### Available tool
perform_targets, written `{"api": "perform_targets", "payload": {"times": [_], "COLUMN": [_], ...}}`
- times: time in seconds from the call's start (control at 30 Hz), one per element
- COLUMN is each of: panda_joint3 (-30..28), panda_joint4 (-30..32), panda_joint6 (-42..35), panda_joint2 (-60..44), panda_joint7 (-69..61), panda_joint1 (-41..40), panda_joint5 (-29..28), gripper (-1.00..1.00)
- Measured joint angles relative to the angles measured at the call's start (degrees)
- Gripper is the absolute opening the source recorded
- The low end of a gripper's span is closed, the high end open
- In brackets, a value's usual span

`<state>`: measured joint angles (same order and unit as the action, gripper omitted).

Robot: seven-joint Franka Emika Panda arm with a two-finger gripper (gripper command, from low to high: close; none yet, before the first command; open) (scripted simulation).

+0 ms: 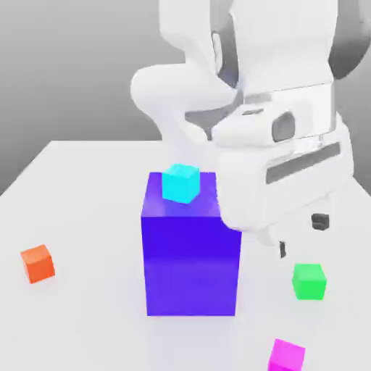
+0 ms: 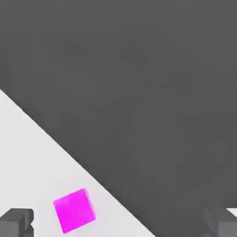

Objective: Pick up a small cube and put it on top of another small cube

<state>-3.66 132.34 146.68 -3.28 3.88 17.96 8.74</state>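
A small cyan cube (image 1: 180,182) rests on top of a tall blue block (image 1: 190,253) in the middle of the white table (image 1: 80,196). Around it on the table lie a small orange cube (image 1: 38,263) at the exterior view's left, a small green cube (image 1: 309,280) at the right and a small magenta cube (image 1: 287,356) near the front right. My gripper (image 1: 301,236) hangs just right of the blue block, above and behind the green cube, open and holding nothing. In the hand view the magenta cube (image 2: 74,210) lies between the spread fingertips (image 2: 16,221), closer to this one.
The tall blue block stands close against my hand on its left in the exterior view. The hand view shows the table's edge (image 2: 69,152) running diagonally, with dark floor (image 2: 152,92) beyond it, close to the magenta cube.
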Motion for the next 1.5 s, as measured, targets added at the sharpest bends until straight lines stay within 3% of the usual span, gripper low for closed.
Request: {"api": "perform_targets", "payload": {"times": [0.27,0.4,0.43,0.63,0.8,1.2,1.4,1.43,1.5], "panda_joint3": [1.1,1.6,1.8,1.9,1.4,10.4,9.5,9.3,9.3], "panda_joint4": [0.3,-1.2,-1.5,-1.7,0.1,22.3,23.8,23.7,23.7], "panda_joint6": [5.8,11.8,12.9,13.4,7.3,5.8,15.6,17.0,17.0], "panda_joint2": [-15.7,-24.1,-25.5,-26.2,-18.4,5.3,-3.1,-4.6,-4.6], "panda_joint7": [-7.5,-8.3,-8.3,-8.4,-7.9,-10.5,-8.4,-8.0,-8.0], "panda_joint1": [1.9,1.7,1.6,1.5,1.9,13.8,13.9,14.0,14.0], "panda_joint5": [-5.9,-6.3,-6.2,-6.2,-6.8,-7.6,-10.9,-11.4,-11.4], "gripper": [0.00,0.00,-1.00,-1.00,-1.00,-1.00,-1.00,1.00,1.00]}}
